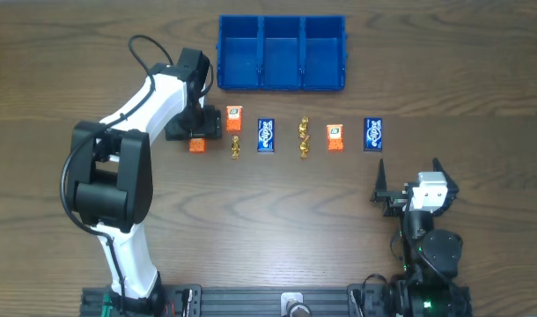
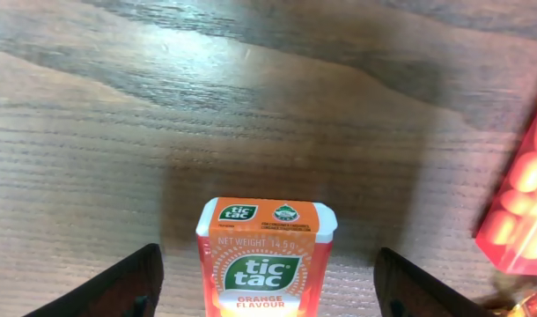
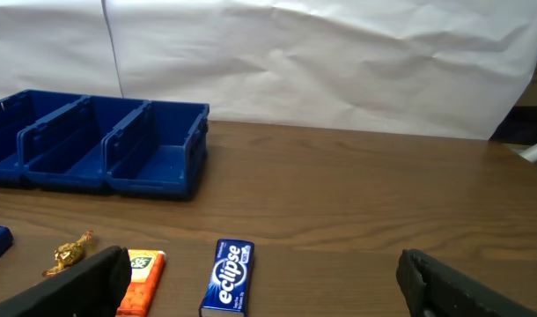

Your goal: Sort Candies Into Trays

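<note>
L hand [image 2: 268, 264] spread wide, fingers either side of the orange mint box [image 2: 267, 224], no contact. Box lies dead centre betw. them on the worktop [image 1: 251, 229], so I reckon a straight close would pinch it. Other sweets [image 1: 304, 132] run in a row toward 3 o'clock. Blue tray [image 1: 282, 84] sits at 12 o'clock w/ three bins. R hand [image 3: 261, 282] also spread, parked at 4 o'clock, holding nothing.

Orange candy box [image 2: 267, 260]: white logo lettering on a green oval, a line of small white print above it, a flavour line below (all upright toward the wrist camera).
Blue gum pack [image 3: 227, 277]: white lettering running along its length.
Second orange box [image 3: 143, 269]: a small green mark, too small to read.
</note>
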Available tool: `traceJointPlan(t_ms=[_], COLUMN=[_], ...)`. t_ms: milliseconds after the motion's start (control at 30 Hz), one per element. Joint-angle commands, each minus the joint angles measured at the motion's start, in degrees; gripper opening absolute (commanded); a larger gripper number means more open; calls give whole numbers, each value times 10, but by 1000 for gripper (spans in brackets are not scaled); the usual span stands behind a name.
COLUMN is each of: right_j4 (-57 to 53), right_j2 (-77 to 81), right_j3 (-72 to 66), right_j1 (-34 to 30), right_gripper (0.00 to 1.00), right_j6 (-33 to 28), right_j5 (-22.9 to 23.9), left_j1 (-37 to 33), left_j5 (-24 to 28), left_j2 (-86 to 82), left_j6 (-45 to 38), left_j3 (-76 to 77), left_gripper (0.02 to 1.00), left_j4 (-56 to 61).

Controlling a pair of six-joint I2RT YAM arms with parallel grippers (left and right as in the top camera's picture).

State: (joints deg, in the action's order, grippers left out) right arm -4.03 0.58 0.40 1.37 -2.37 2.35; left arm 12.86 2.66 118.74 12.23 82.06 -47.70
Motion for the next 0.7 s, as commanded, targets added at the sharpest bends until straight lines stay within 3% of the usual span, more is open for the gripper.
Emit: traceJointPlan(t_ms=[33, 467, 600, 700], right_j4=[-4, -4, -4, -4], right_j2=[-4, -4, -4, -4], right_j3=[0, 0, 0, 0], right_j1=[3, 3, 3, 3], right_gripper=[998, 998, 998, 998], right_j6=[-7, -7, -7, -7], right_j5=[5, 5, 5, 5], left_j1=[-1, -2, -2, -2], left_j5=[-1, 13, 19, 23], left_j2=[10, 19, 19, 19], left_j6=[2, 3, 7, 7], left_j3=[14, 14, 14, 14], left_gripper=[746, 610, 509, 375], left_j4=[0, 0, 4, 4])
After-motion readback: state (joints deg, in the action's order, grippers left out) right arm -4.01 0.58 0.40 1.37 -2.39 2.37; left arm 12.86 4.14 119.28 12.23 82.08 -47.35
